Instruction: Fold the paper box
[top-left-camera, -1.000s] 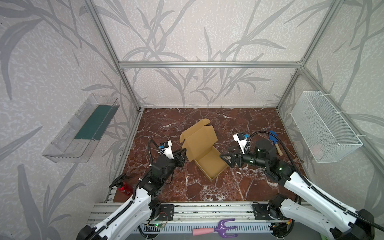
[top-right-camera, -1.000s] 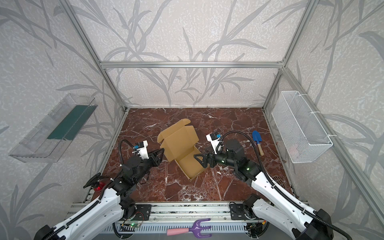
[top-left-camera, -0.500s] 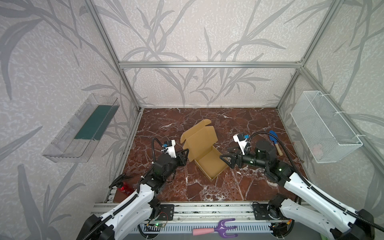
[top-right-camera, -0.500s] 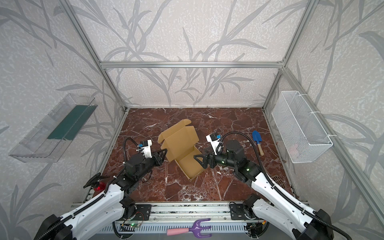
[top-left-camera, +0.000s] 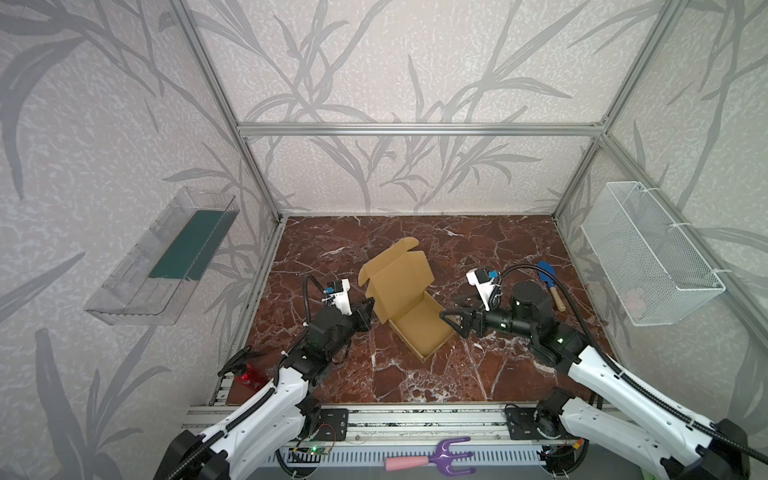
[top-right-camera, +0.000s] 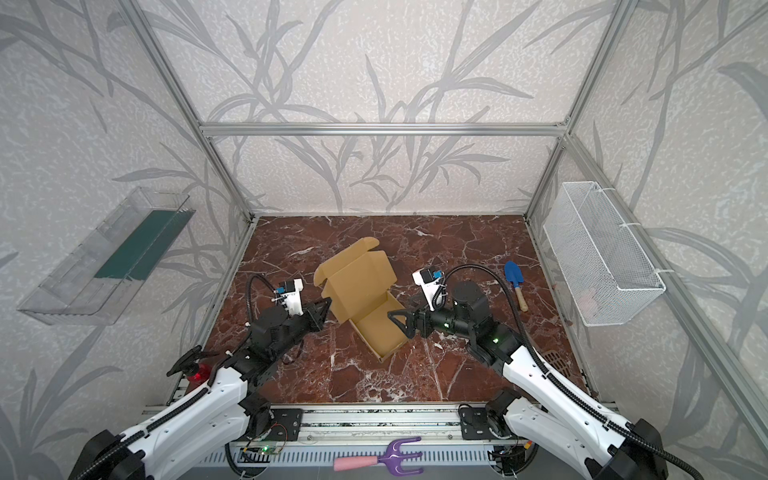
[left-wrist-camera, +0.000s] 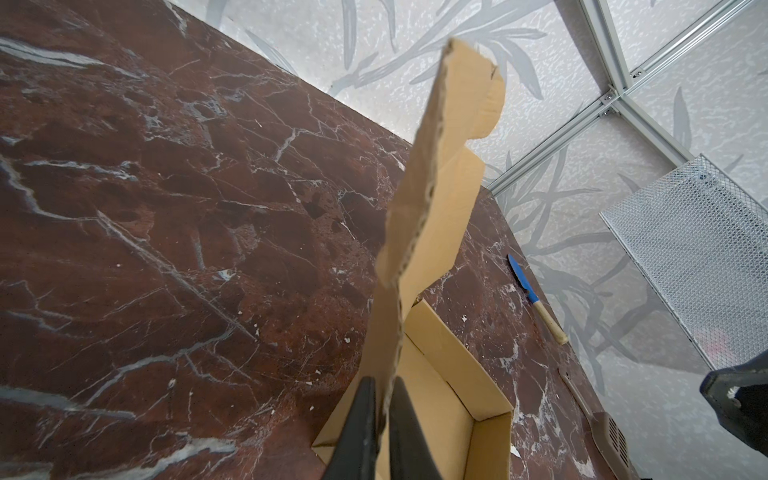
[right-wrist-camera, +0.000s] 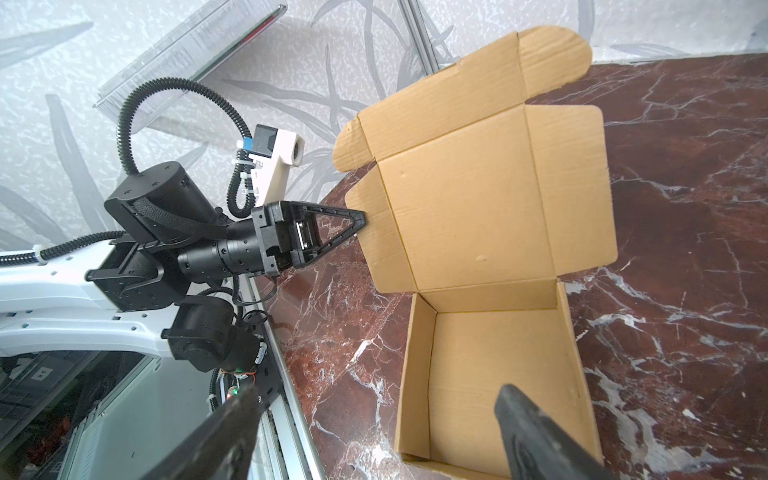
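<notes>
Left pincer (left-wrist-camera: 384, 388) clamped on paper box (top-left-camera: 420, 326) flap, lid upright, base diagonal

The paper box (top-left-camera: 419, 328) lies between the left claw (top-left-camera: 370, 302) and right claw (top-left-camera: 449, 311), the trowel (top-left-camera: 552, 286) farther right

Tan paper box (top-left-camera: 419, 320), lid upright

bright even light, soft faint shadows, wide-angle bending at edges, near fingers (left-wrist-camera: 365, 432) blurred
</notes>
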